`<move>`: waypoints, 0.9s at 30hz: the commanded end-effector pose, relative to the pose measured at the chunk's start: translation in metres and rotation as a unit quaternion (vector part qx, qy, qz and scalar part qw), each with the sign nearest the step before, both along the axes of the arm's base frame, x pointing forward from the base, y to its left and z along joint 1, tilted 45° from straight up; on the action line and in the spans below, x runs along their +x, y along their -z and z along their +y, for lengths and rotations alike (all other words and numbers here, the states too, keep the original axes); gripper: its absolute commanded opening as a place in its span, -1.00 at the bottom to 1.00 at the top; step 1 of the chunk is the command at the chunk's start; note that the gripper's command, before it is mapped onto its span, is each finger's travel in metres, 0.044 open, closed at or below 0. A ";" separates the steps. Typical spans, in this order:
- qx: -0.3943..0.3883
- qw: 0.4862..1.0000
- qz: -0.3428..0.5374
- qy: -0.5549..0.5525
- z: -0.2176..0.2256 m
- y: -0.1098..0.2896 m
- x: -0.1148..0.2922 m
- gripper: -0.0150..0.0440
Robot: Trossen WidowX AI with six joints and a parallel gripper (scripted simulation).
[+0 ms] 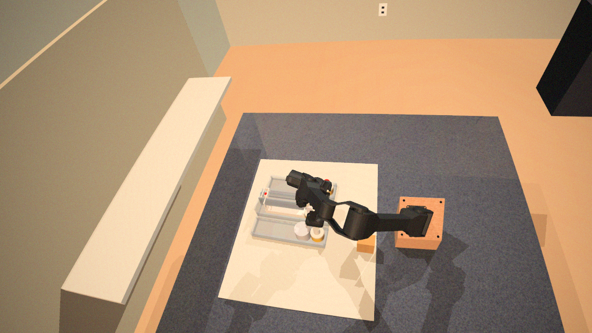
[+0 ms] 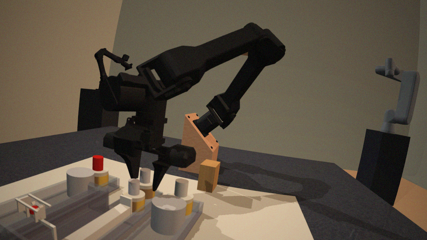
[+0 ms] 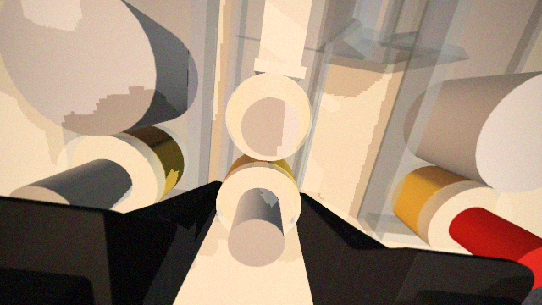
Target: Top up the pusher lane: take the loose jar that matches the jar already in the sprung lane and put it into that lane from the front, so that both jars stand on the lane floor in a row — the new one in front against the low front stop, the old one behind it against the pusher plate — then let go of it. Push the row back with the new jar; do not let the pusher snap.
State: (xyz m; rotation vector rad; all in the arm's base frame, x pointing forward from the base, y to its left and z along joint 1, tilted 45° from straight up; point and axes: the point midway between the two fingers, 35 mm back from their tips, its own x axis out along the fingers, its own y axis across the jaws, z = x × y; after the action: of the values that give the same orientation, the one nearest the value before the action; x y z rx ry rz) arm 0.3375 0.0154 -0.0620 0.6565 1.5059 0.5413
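The loose jar with a grey-white knob and amber band stands between my fingers, looking upright, at the front end of the sprung lane. My gripper is shut on this jar from both sides. The lane jar, with the same pale knob and amber band, is directly behind it, close or touching. The white pusher plate is right behind the lane jar. The jar's base and the low front stop are mostly hidden, so floor contact cannot be told.
One side lane holds a grey cylinder and a pale-knobbed jar. The other holds a grey cylinder and a red-knobbed jar. A wooden block stands near the arm's base.
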 end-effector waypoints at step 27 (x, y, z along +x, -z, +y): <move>0.004 1.000 -0.007 0.000 0.009 0.006 0.002 -0.49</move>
State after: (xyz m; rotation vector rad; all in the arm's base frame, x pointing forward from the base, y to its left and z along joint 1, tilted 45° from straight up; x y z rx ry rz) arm 0.3364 0.0220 -0.0680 0.6561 1.5032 0.5435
